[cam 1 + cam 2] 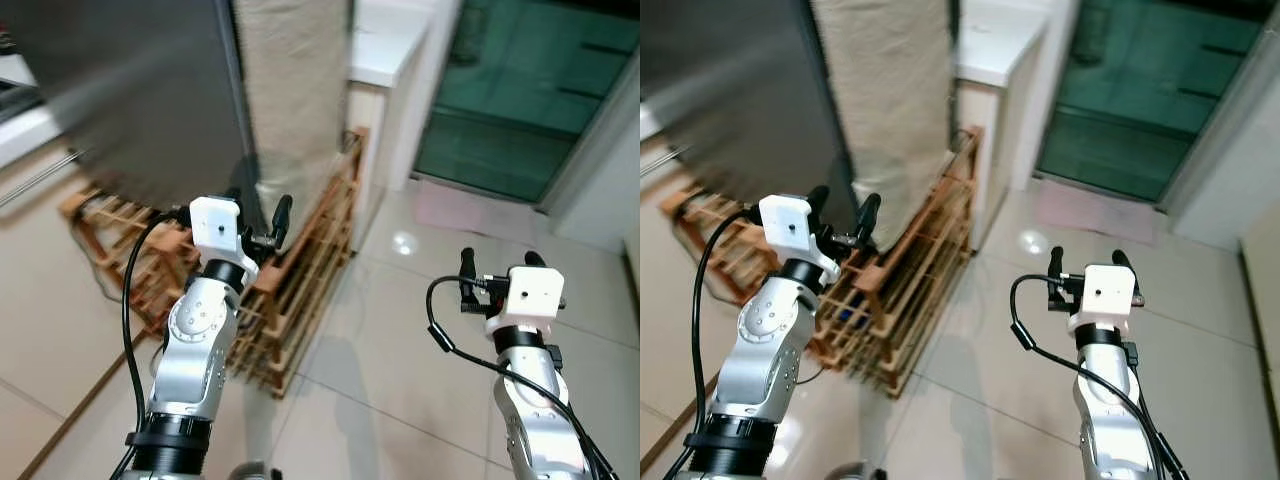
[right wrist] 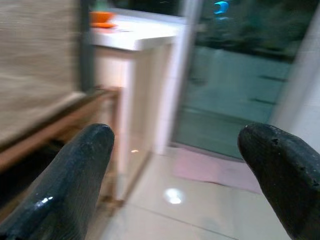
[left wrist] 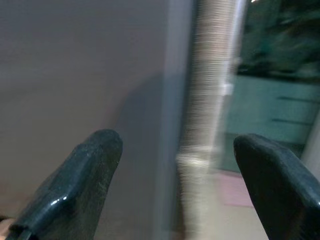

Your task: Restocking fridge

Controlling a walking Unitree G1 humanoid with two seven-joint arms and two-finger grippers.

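Two grippers were observed, both raised ahead of the robot and both empty. The left gripper (image 1: pixel 262 213) was held with its two black fingers spread well apart, close before the dark grey fridge (image 1: pixel 130 90), which occupied the head view from 9 to 12 o'clock. The right gripper (image 1: pixel 497 262) was likewise found wide open, over the pale tiled floor (image 1: pixel 400 340) at about 4 o'clock, well apart from the fridge. Nothing was gripped by either.

One fridge was counted, its door judged to be closed, though blur prevented certainty. One wooden rack (image 1: pixel 300 280) was noted low beside the fridge, at roughly 7 o'clock from centre. One white worktop (image 2: pixel 135 32) was recorded beyond the rack, with an orange item (image 2: pixel 102 17) on it; its nature could not be told. One dark glass door (image 1: pixel 520 90) was seen at 1 o'clock. No goods for stocking could be identified.

The step in hand was judged to be the approach to the fridge, with stocking not yet begun. The next move was judged to call for the left gripper to be brought to the door edge or handle, which could not be made out, so that the door might be opened.
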